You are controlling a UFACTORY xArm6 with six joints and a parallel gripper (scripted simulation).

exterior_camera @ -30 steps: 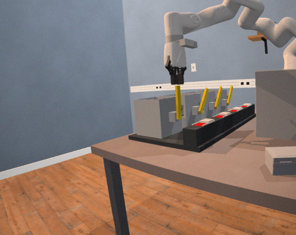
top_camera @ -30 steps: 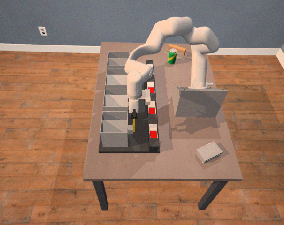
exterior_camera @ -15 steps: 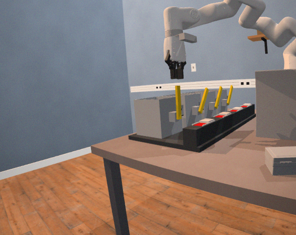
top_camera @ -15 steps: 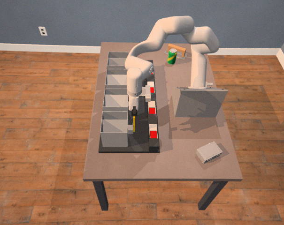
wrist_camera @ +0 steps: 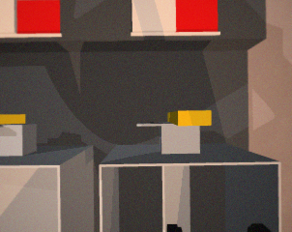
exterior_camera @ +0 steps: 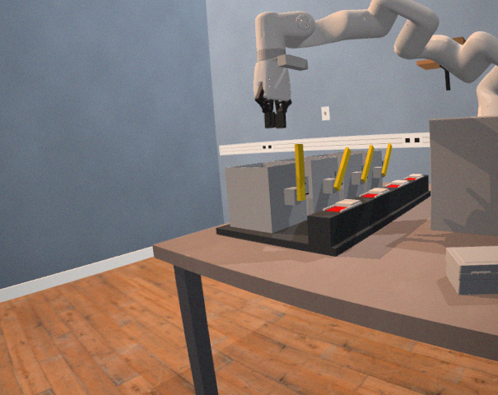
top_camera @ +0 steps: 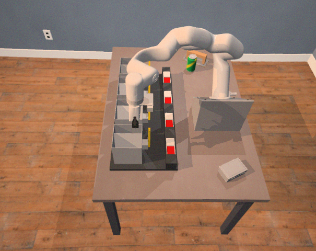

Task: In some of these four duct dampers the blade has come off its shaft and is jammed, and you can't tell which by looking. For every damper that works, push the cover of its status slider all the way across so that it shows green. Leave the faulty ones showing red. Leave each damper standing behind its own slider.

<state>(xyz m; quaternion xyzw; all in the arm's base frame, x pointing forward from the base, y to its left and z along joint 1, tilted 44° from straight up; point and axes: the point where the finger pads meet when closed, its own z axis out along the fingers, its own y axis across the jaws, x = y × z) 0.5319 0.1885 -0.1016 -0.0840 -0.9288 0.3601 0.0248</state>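
Observation:
My gripper (top_camera: 135, 123) (exterior_camera: 275, 121) (wrist_camera: 215, 228) is partly open and empty, high above the nearest damper and touching nothing. The nearest damper box (top_camera: 127, 156) (exterior_camera: 249, 199) has its yellow lever (top_camera: 149, 137) (exterior_camera: 300, 172) (wrist_camera: 194, 118) upright, and a thin pale edge crosses inside the box. The levers of the other dampers lean over, such as the second lever (exterior_camera: 342, 169). The nearest slider's white cover (top_camera: 170, 141) (exterior_camera: 347, 202) (wrist_camera: 153, 19) leaves its red field (top_camera: 171, 150) (exterior_camera: 336, 209) (wrist_camera: 196, 16) showing. The other sliders also show red. My arm partly hides the farther dampers in the top view.
The dampers and sliders share a dark base (top_camera: 155, 159). A grey upright panel box (top_camera: 220, 116) stands to the right. A small pale box (top_camera: 232, 168) lies at the front right. A green can (top_camera: 191, 63) and an orange-topped object (top_camera: 197, 54) stand at the back.

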